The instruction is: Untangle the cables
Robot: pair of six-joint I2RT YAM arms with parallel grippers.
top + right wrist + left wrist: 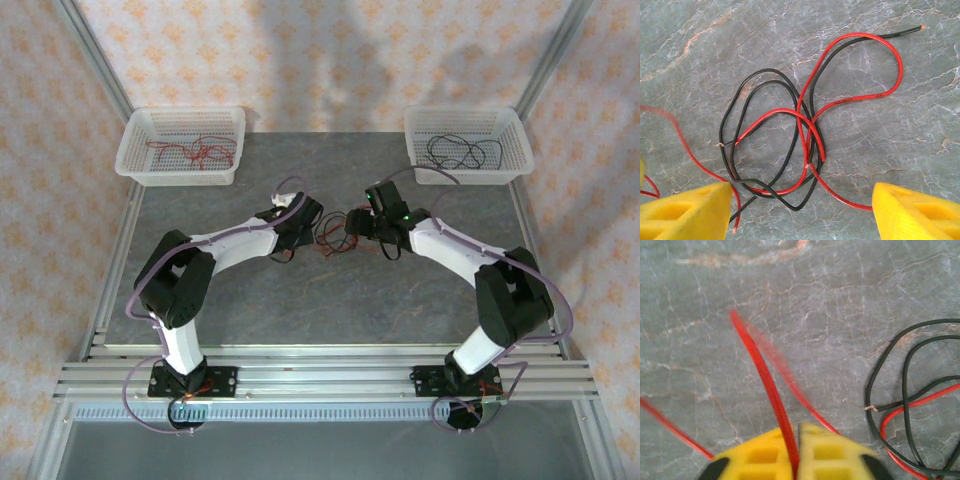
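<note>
Red wire (pixel 772 390) is pinched in the left claw (pixel 796 442), yellow fingers pressed together on it. The right claw (pixel 802 192) is spread wide and holds nothing, hanging just above the remaining cables (pixel 807 135). These are a red and a black strand looped through each other several times, lying mid-table between the two arms. Whether the pinched wire is free of that knot I cannot tell. The left basket (pixel 180 112) at the far edge holds only red strands and the right basket (pixel 465 112) only black, so sorting looks partly done. Judged progress: past the middle, with the last knot left to part and its pieces to put away. The table (pixel 330 310) is grey stone-patterned with pale veins, flat and matte. An aluminium frame (pixel 320 375) surrounds it, and the walls (pixel 330 50) have orange-flowered paper.
</note>
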